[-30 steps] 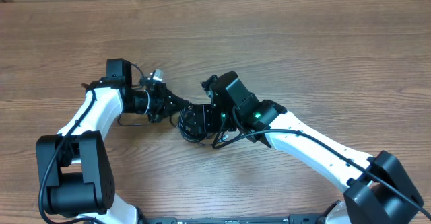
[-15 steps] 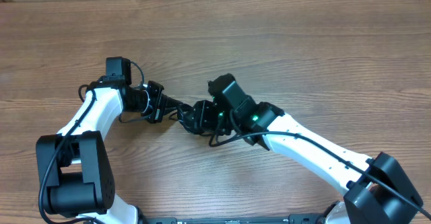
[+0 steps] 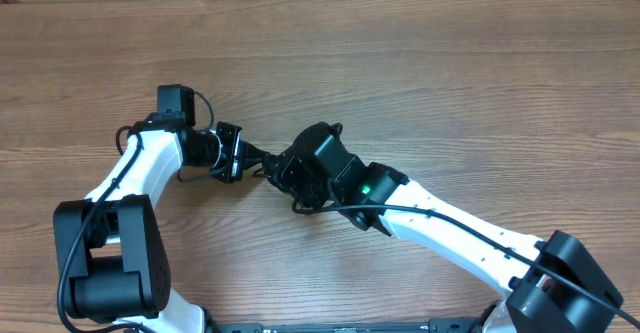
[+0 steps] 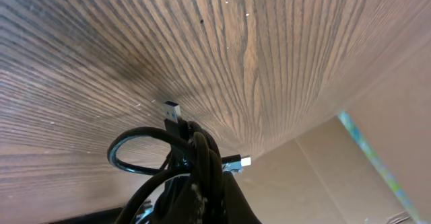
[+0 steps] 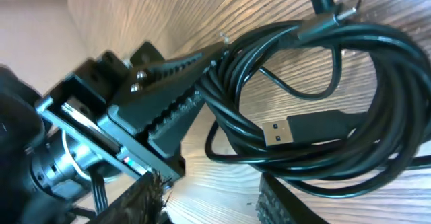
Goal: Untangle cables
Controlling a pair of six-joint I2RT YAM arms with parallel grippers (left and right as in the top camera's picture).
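Cables [image 5: 316,150] sit coiled over the table [image 3: 450,73], clamped in our left gripper [image 5: 205,69] to anchor them, we judge, while our right gripper [image 5: 214,200] hovers beside the coil, jaws partly apart, empty.

No lettering, label, brand mark or number could be read in any view, neither on the cables [image 5: 397,116] and their plug ends nor on the tabletop [image 3: 450,63] around them.
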